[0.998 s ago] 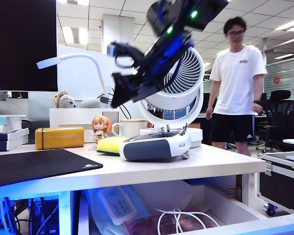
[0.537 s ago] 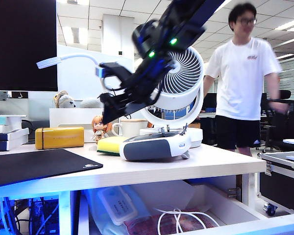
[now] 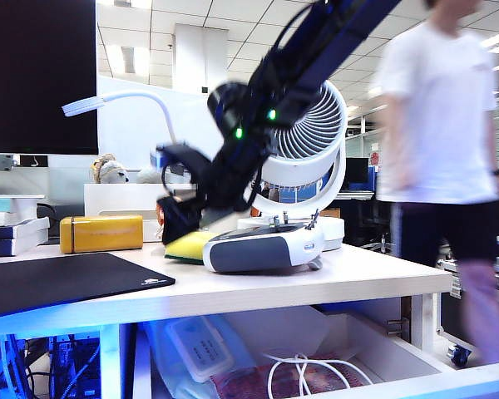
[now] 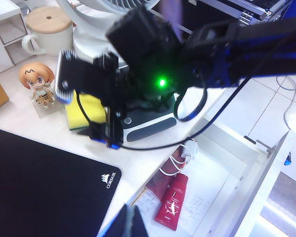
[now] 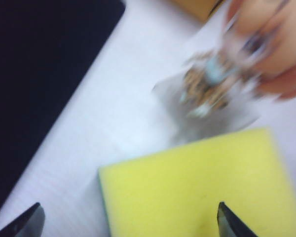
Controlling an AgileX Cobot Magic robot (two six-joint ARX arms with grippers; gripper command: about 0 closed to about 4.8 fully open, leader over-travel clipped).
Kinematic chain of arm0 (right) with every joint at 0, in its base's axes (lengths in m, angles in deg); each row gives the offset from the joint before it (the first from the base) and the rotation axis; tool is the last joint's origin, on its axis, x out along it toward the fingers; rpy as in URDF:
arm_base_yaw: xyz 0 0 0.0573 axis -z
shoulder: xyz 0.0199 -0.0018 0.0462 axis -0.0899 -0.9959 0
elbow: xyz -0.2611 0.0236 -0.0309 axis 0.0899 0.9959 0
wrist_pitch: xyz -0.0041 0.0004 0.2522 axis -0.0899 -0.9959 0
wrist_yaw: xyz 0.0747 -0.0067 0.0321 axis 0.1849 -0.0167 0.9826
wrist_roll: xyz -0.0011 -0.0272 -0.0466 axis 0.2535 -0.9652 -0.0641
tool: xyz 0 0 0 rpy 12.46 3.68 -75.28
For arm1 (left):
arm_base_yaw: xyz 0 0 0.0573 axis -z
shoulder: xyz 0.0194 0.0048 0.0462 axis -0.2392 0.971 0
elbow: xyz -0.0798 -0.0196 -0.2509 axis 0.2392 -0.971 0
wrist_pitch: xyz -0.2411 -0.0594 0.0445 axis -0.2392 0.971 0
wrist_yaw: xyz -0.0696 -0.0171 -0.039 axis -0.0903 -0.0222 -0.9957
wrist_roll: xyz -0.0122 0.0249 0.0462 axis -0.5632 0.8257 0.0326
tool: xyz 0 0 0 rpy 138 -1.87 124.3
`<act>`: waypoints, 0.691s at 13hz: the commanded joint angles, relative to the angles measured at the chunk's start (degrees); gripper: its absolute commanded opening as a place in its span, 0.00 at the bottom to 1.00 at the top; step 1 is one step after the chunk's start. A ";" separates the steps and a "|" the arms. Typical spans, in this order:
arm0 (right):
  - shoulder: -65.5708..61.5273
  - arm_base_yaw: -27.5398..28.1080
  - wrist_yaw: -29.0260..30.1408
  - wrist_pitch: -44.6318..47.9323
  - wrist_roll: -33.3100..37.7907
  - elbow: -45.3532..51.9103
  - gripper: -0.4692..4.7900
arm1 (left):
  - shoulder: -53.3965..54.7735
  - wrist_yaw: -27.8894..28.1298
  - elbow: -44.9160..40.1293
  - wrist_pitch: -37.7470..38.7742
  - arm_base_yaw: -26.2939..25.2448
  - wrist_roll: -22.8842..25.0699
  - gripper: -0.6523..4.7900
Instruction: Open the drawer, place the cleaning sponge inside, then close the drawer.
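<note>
Sponge (image 5: 197, 182) lies flat on the desk (image 3: 316, 278), directly under the right gripper (image 5: 128, 222), whose jaws stand spread wide with one fingertip (image 5: 24, 222) clear of the yellow pad, the other over it, and nothing between them yet. Over the last second this arm has swung down from a little higher up to just over the sponge, so the pick looks about to begin. Just beyond the gripper stands a small figurine (image 4: 37, 84); beside it sits the white-and-navy gadget (image 3: 262, 248). Below the desk edge the drawer (image 4: 246, 163) already hangs pulled out, cables and a red bottle (image 4: 171, 202) inside. Only the tips of the left gripper (image 4: 128, 224) show, held high up; I cannot tell whether they are parted or pressed together
</note>
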 commanded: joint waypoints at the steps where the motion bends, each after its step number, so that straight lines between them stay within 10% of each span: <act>1: -0.24 -0.15 -0.44 0.46 0.35 -0.39 0.99 | -0.11 -0.37 0.31 -0.72 0.04 -0.22 0.11; 9: -0.66 -0.79 -7.17 0.31 -3.74 -0.87 0.52 | -0.11 -0.35 0.28 -0.72 0.04 -0.20 0.11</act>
